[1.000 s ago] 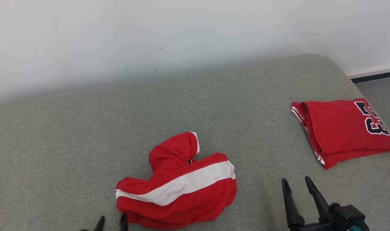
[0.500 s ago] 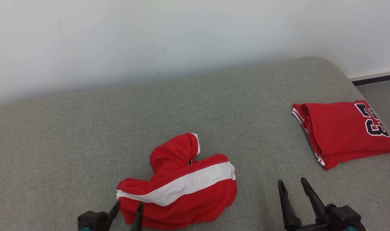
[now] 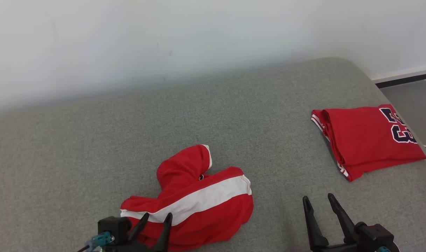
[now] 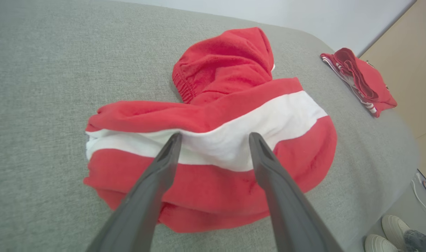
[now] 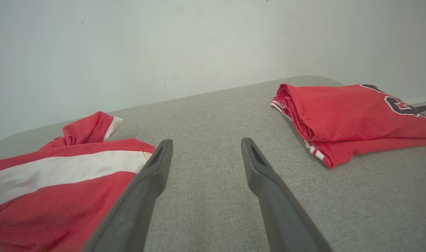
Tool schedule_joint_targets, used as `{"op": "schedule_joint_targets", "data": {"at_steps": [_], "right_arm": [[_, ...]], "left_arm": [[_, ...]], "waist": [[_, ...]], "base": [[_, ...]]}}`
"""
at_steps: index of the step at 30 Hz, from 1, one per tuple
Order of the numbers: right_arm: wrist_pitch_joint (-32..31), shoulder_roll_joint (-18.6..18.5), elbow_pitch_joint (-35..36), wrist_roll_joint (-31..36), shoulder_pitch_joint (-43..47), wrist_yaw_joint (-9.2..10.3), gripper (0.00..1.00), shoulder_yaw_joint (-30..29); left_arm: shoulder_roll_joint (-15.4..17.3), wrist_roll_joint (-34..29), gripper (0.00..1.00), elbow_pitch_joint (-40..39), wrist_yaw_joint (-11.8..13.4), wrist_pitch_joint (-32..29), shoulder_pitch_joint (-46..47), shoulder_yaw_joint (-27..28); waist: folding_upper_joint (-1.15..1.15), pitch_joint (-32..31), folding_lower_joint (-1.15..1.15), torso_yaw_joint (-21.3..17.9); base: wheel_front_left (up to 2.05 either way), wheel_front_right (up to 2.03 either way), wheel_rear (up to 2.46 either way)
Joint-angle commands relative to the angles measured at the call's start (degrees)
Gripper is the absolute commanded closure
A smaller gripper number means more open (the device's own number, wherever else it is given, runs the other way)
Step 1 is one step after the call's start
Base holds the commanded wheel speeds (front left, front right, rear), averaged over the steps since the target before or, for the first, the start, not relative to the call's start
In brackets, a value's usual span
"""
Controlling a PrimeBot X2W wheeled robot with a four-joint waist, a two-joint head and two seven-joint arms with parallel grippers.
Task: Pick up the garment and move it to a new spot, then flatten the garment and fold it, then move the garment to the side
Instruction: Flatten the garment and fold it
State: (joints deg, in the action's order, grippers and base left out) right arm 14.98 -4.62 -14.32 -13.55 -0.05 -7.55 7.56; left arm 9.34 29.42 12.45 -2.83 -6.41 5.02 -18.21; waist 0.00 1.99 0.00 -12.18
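Left end effector (image 3: 157, 215), fingers spread, hangs over the crumpled garment's (image 3: 198, 199) near edge on the grey cushion (image 3: 76, 147), likely poised to pick it up; right end effector (image 3: 318, 196), also spread, idles beside. Left wrist view: fingers frame the white stripe. Right wrist view: folded jersey (image 5: 346, 119) lies well apart
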Motion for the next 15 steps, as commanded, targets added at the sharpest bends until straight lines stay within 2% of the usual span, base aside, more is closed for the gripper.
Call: {"op": "schedule_joint_targets", "data": {"at_steps": [1,2,4,5,7,8,9,10,12,14,15], "right_arm": [[0.3,0.0,0.1,-0.1,-0.2,0.16,0.00,0.1],[0.3,0.0,0.1,-0.1,-0.3,0.16,0.00,0.0],[0.3,0.0,0.2,-0.1,-0.3,0.16,0.00,-0.1],[0.3,0.0,0.2,-0.1,-0.4,0.16,0.00,-0.2],[0.3,0.0,0.3,-0.1,-0.5,0.16,0.00,-0.2],[0.3,0.0,0.3,0.0,-0.5,0.16,0.00,-0.2],[0.3,0.1,0.4,0.0,-0.6,0.16,0.00,-0.3],[0.3,0.1,0.4,0.0,-0.7,0.16,0.00,-0.4],[0.3,0.1,0.5,0.1,-0.8,0.16,0.00,-0.5],[0.3,0.2,0.6,0.2,-0.9,0.16,0.00,-0.4],[0.3,0.2,0.6,0.2,-1.0,0.16,0.00,-0.4]], "left_arm": [[-0.2,0.7,0.00,0.4,0.2,-0.2,0.7,0.2],[-0.2,0.5,0.01,0.6,0.4,-0.3,1.0,0.2],[-0.3,0.7,0.17,1.0,0.6,-0.5,1.4,0.2],[-0.5,0.8,0.50,1.2,0.6,-0.5,1.5,0.2],[-0.7,1.1,0.63,1.3,0.5,-0.5,2.1,0.1],[-0.8,1.2,0.82,1.3,0.4,-0.5,2.6,0.1],[-0.8,1.3,0.96,1.3,0.3,-0.2,3.1,0.2],[-1.0,1.5,1.00,1.4,0.2,0.0,3.6,0.3],[-1.4,1.7,1.00,1.6,0.2,0.4,4.9,0.4],[-1.8,1.8,0.89,2.2,0.5,0.8,6.6,0.7],[-2.1,1.8,0.88,2.7,0.7,0.8,7.5,0.7]], "waist": [[0.00,0.2,0.00,-0.2],[0.00,0.3,0.00,-0.3],[0.00,0.5,0.00,-0.4],[0.00,0.6,0.00,-0.5],[0.00,0.8,0.00,-0.6],[0.00,0.9,0.00,-0.6],[0.00,1.1,0.00,-0.6],[0.00,1.3,0.00,-0.6],[0.00,1.6,0.00,-0.6],[0.00,2.0,0.00,-0.6],[0.00,2.2,0.00,-0.7]], "base": [[0.00,0.00,0.00],[0.00,0.00,0.00],[0.00,0.00,0.00],[0.00,0.00,0.00],[0.00,0.00,0.00],[0.00,0.00,0.00],[0.00,0.00,0.00],[0.00,0.00,0.00],[0.00,0.00,0.00],[0.00,0.00,0.00],[0.00,0.00,0.00]]}}
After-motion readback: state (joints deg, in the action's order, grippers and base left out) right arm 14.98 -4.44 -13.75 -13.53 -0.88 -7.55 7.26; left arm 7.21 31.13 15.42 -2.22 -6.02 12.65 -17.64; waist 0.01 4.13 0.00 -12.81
